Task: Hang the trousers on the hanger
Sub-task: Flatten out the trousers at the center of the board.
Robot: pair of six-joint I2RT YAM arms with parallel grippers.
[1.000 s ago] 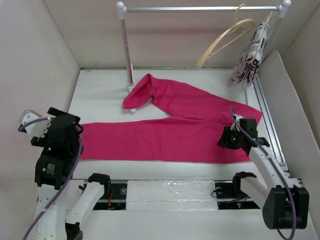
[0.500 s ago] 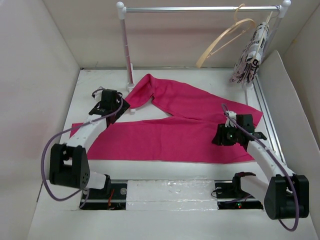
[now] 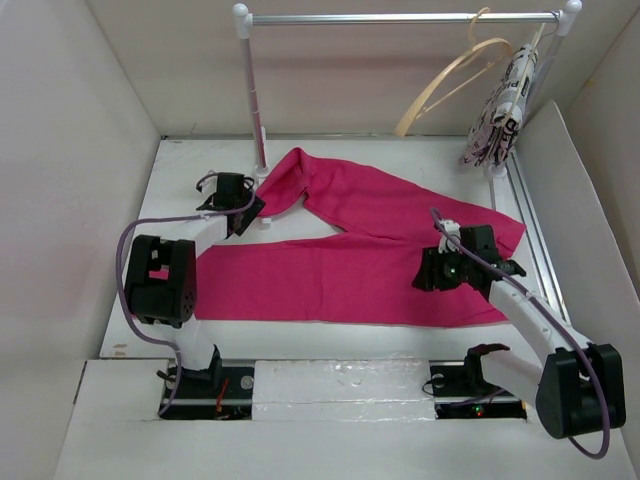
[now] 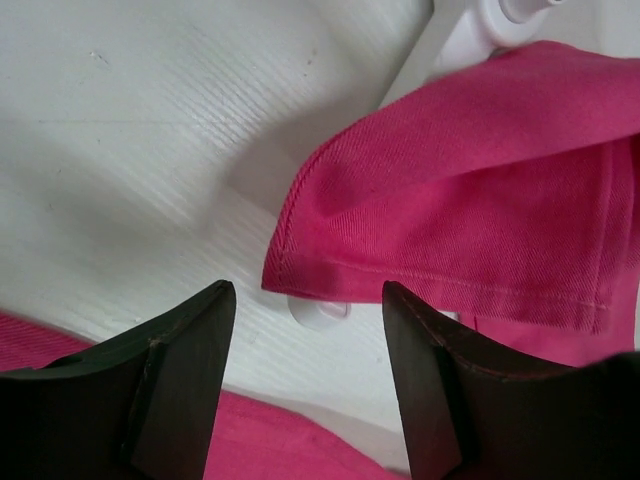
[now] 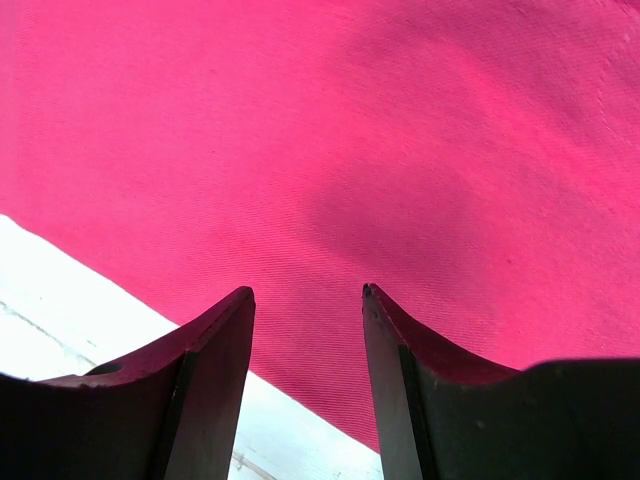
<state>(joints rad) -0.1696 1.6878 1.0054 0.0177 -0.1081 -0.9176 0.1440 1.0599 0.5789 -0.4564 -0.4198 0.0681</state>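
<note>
Left hand (image 4: 303, 300) moved down to trousers (image 3: 340, 270) leg end; right hand (image 5: 308, 298) shifted left
Both hands open, holding nothing, over cloth

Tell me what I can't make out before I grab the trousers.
- Top view: waist of the trousers partly under the right arm; button not discernible.
- Top view: right end of the hanger behind the patterned garment.
- Wrist views: hanger out of frame; trousers cut off by frame edges.
</note>
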